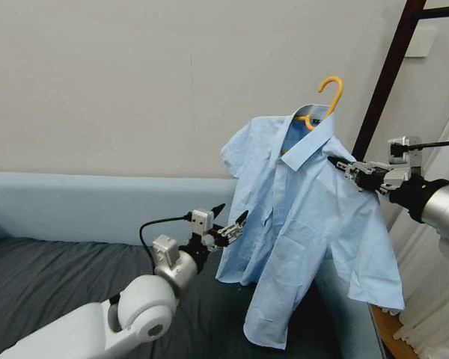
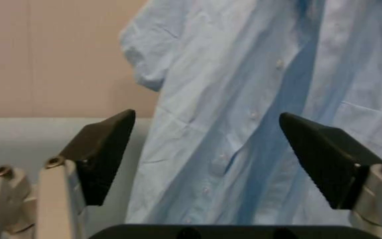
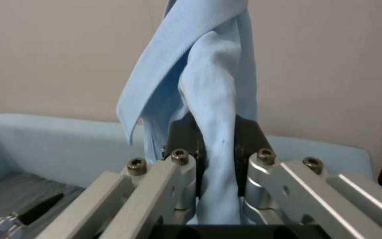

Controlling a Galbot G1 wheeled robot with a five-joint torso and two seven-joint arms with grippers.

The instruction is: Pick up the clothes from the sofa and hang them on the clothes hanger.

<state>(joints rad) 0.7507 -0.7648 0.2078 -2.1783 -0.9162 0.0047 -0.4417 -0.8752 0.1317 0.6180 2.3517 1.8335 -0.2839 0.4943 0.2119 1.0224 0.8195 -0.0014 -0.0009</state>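
The light blue shirt (image 1: 307,217) hangs in the air above the sofa (image 1: 75,209) on a yellow hanger (image 1: 331,88) whose hook catches nothing visible; the right end effector (image 1: 341,164) pinches a fold of fabric at the shoulder beside the collar; the left end effector (image 1: 230,217) is spread wide just beside the shirt's front edge, holding nothing. Likely risk: the hanger's arm is clamped only through the cloth, so the hanger may tilt or slip out before reaching the dark rack post (image 1: 385,82); no brand, label or writing is readable.

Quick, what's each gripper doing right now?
Left gripper: open, empty, near the shirt.
Right gripper: closed on the shirt.
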